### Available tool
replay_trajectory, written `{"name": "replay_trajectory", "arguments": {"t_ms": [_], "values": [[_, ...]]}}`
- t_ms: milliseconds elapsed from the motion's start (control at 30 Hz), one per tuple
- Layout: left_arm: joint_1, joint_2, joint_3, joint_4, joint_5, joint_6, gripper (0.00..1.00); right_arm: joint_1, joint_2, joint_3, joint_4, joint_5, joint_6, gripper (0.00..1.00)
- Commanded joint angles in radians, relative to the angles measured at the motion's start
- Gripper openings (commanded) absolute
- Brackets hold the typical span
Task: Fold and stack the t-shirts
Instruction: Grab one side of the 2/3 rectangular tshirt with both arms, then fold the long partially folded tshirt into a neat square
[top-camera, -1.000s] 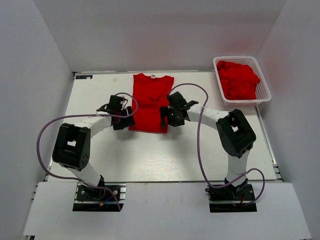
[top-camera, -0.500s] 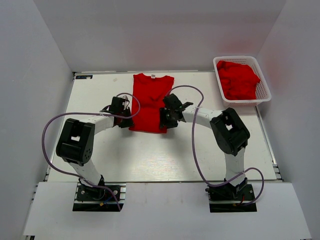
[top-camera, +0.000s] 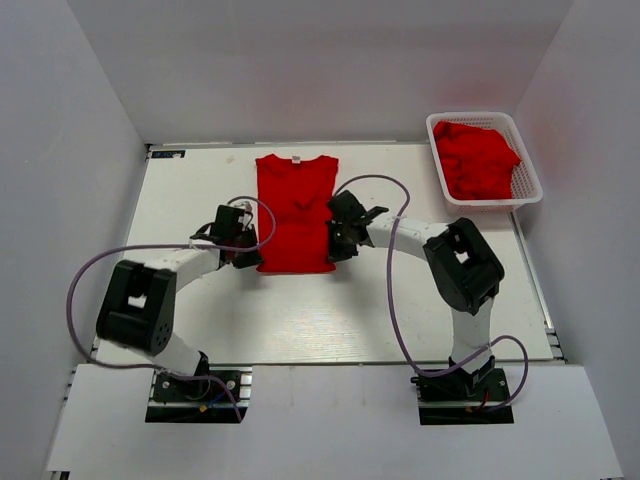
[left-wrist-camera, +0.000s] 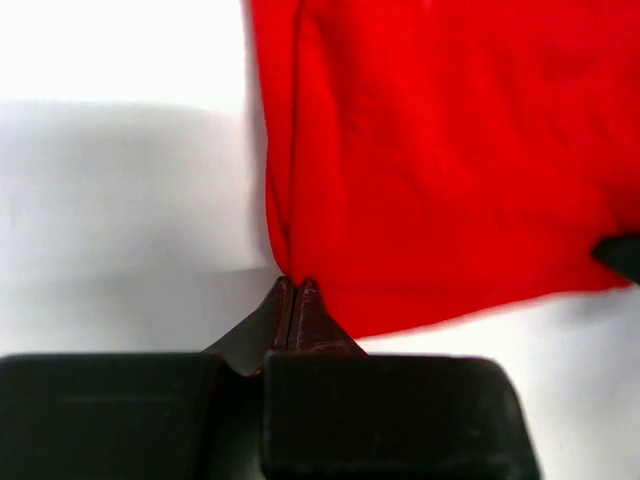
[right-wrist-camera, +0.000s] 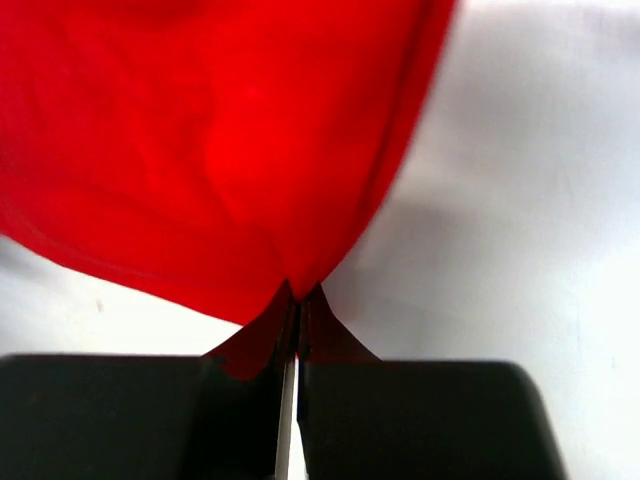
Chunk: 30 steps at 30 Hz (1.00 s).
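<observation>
- Left gripper (left-wrist-camera: 293, 290): fingers pressed together, pinching the near-left hem corner of the t-shirt (top-camera: 295, 215).
- T-shirt: flat at mid-table, a narrow rectangle with no sleeves showing. In 1 second it has slid left and nearer and now lies squarer. This looks like a smoothing pull, with the cross fold still to do.
- Right gripper (right-wrist-camera: 298, 295): clamped on the near-right corner.
- Basket (top-camera: 480, 116): far right, holding the unfolded t-shirts (top-camera: 478, 160).
- Table (top-camera: 300, 315): white and matte.
- Walls (top-camera: 330, 70): white, on 3 sides.

right gripper (right-wrist-camera: 297, 295) pinched closed on red t-shirt (right-wrist-camera: 200, 140) hem corner, probably several layers; cloth drapes over white table (right-wrist-camera: 520, 200).
</observation>
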Motion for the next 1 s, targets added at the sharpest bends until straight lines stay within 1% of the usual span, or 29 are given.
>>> {"name": "replay_trajectory", "arguments": {"t_ms": [0,33,67,100,133,167,200,233,300,333,433,467,533,600,633,700,733,767,800,867,933,967], "values": [[-0.005,-0.197,-0.051,-0.140,-0.003,-0.010,0.00,0.010,-0.118,-0.033,-0.118,0.000,-0.032,0.00],[-0.005,-0.237,-0.062,-0.160,-0.003,-0.019,0.00,0.010,-0.144,-0.035,-0.141,-0.001,-0.035,0.00],[-0.005,-0.316,-0.082,-0.179,0.006,-0.019,0.00,0.016,-0.158,-0.044,-0.208,-0.007,-0.037,0.00],[-0.014,-0.356,-0.082,-0.205,0.023,-0.019,0.00,0.019,-0.176,-0.062,-0.224,-0.013,-0.047,0.00],[-0.014,-0.396,-0.093,-0.249,0.036,-0.019,0.00,0.021,-0.227,-0.082,-0.267,-0.042,-0.050,0.00],[-0.014,-0.435,-0.093,-0.274,0.045,-0.019,0.00,0.022,-0.242,-0.093,-0.284,-0.053,-0.046,0.00],[-0.014,-0.508,-0.093,-0.297,0.045,-0.019,0.00,0.024,-0.256,-0.116,-0.301,-0.062,-0.044,0.00],[-0.014,-0.542,-0.093,-0.347,0.056,-0.019,0.00,0.027,-0.300,-0.119,-0.350,-0.078,-0.041,0.00],[-0.014,-0.623,-0.073,-0.396,0.056,-0.019,0.00,0.032,-0.343,-0.116,-0.385,-0.081,-0.038,0.00],[-0.014,-0.643,-0.049,-0.438,0.047,-0.019,0.00,0.036,-0.370,-0.113,-0.416,-0.079,-0.040,0.00],[-0.014,-0.679,0.008,-0.478,0.034,-0.029,0.00,0.035,-0.423,-0.063,-0.448,-0.069,-0.044,0.00],[-0.014,-0.679,0.023,-0.478,0.022,-0.029,0.00,0.033,-0.434,-0.047,-0.466,-0.066,-0.049,0.00],[-0.014,-0.670,0.062,-0.490,0.010,-0.053,0.00,0.032,-0.428,0.034,-0.494,-0.047,-0.073,0.00],[-0.014,-0.642,0.086,-0.504,-0.019,-0.078,0.00,0.025,-0.401,0.097,-0.511,-0.027,-0.086,0.00],[-0.002,-0.625,0.118,-0.504,-0.033,-0.088,0.00,0.027,-0.390,0.164,-0.517,-0.024,-0.093,0.00],[0.007,-0.573,0.155,-0.513,-0.065,-0.102,0.00,0.022,-0.329,0.212,-0.543,-0.015,-0.112,0.00],[0.007,-0.555,0.191,-0.504,-0.085,-0.102,0.00,0.024,-0.290,0.288,-0.552,-0.012,-0.115,0.00],[0.007,-0.535,0.206,-0.487,-0.096,-0.113,0.00,0.018,-0.252,0.311,-0.560,-0.010,-0.123,0.00],[0.007,-0.497,0.234,-0.477,-0.113,-0.113,0.00,0.015,-0.218,0.398,-0.571,-0.007,-0.138,0.00],[0.007,-0.458,0.275,-0.451,-0.141,-0.113,0.00,0.004,-0.169,0.454,-0.583,0.028,-0.143,0.00],[0.007,-0.397,0.304,-0.437,-0.171,-0.113,0.00,-0.007,-0.117,0.555,-0.589,0.031,-0.146,0.00],[0.007,-0.374,0.318,-0.427,-0.171,-0.113,0.00,-0.013,-0.067,0.577,-0.591,0.016,-0.155,0.00]]}}
